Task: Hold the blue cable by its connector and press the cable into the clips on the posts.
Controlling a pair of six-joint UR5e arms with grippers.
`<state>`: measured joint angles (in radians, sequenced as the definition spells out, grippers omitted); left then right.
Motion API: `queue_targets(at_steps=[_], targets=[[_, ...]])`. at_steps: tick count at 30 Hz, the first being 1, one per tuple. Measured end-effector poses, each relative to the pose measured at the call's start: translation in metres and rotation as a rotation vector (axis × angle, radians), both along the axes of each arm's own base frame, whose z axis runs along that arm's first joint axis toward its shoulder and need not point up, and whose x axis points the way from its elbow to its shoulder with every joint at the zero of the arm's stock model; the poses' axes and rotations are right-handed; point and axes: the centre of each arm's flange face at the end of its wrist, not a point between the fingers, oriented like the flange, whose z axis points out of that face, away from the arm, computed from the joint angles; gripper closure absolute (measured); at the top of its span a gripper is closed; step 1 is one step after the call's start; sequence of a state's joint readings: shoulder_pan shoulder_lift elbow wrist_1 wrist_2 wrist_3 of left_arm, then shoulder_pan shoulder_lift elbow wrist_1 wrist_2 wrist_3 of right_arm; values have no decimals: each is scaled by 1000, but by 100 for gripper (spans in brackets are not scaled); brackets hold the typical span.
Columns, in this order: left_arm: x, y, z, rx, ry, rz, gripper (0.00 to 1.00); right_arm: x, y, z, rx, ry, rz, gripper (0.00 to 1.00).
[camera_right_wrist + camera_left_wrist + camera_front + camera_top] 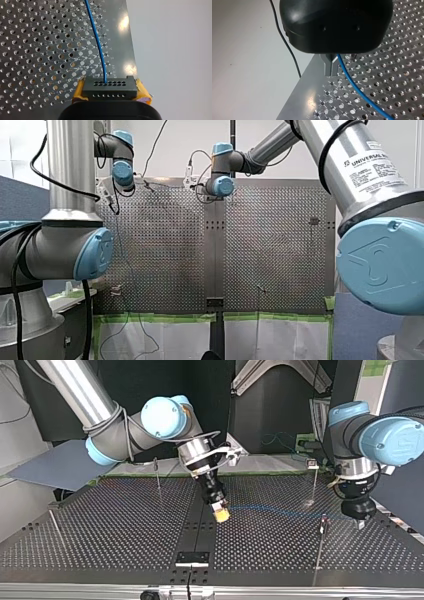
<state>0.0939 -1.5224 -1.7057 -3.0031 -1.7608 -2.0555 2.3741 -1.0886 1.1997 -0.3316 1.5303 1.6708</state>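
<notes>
In the right wrist view my right gripper (pixel 110 89) is shut, its yellow pads clamped on a black connector (pixel 110 86). The blue cable (pixel 96 37) leaves the connector and runs ahead over the perforated plate. In the top view this gripper (pixel 220 513) hangs near the table's middle, and the blue cable (pixel 280 510) stretches across to my left gripper (pixel 359 521) at the view's right. In the left wrist view my left gripper (pixel 331 67) has its grey metal fingers shut on the blue cable (pixel 359 92), close above the plate's corner.
Thin posts stand on the perforated table (pixel 125 530): one with a clip (pixel 312 465) behind the cable, one (pixel 323 527) in front of it by my left gripper, two more (pixel 156 467) (pixel 54 522) at the top view's left. A black wire (pixel 287 45) hangs off the table edge.
</notes>
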Motion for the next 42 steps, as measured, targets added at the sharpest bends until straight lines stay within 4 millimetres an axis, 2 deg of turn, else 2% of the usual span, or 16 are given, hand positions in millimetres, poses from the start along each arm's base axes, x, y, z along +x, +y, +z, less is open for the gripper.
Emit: queue_targets(at_steps=[5, 14, 34, 42], targets=[[4, 0, 0, -9, -15, -18, 100, -1, -1, 0, 1, 0, -3, 100], [19, 0, -13, -17, 2, -44, 100, -3, -4, 0, 2, -1, -9, 100], [25, 2, -4, -24, -24, -57, 100, -8, -13, -1, 3, -1, -28, 100], [41, 0, -9, -19, 2, -67, 100, -13, -19, -1, 6, -3, -50, 100]])
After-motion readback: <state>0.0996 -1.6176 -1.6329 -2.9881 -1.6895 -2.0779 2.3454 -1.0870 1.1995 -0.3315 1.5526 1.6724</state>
